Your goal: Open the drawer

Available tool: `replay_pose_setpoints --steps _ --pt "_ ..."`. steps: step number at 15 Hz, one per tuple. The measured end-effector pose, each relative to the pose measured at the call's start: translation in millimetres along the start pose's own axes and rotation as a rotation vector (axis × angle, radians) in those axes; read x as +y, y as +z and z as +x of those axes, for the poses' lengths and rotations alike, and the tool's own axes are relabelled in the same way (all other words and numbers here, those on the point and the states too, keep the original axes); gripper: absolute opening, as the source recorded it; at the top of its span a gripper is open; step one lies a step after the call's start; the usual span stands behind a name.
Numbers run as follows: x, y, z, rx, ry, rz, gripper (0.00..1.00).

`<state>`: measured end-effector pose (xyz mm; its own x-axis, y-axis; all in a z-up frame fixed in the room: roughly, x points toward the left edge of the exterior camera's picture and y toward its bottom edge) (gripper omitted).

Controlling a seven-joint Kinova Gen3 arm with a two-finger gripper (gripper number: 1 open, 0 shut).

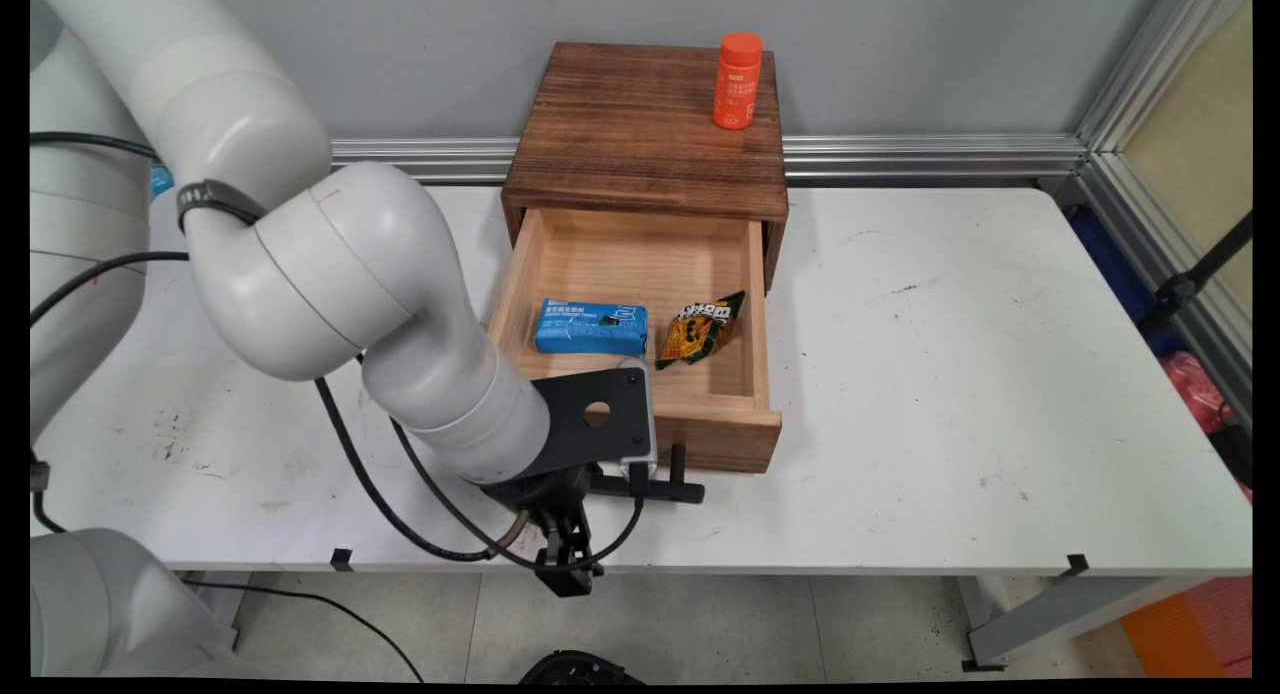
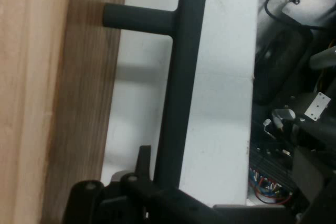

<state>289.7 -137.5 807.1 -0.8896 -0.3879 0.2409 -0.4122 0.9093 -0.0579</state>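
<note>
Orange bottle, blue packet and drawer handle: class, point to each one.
Orange bottle (image 1: 738,82): main view, on its label.
Blue packet (image 1: 590,326): main view, middle of its top face.
Drawer handle (image 2: 176,93): hand view, middle of the black bar.

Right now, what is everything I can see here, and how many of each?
wooden box: one, dark brown, at the table's far side against the wall
drawer: one, pale wood inside, pulled open toward the table's near edge
drawer handle: one, black bar, on the drawer's front
orange bottle: one, upright on top of the box, toward its right
blue packet: one, lying in the drawer, left side
snack bag: one, yellow and green, in the drawer to the right of the blue packet
table: one, white, scuffed
arm: one, white, reaching in from the left
gripper: one, black, at the drawer handle
</note>
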Motion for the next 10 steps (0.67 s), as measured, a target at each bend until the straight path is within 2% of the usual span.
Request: replay_pose_setpoints --steps 10 --pt "13.7 -0.5 -2.7 -0.005 -0.003 -0.024 1.00"
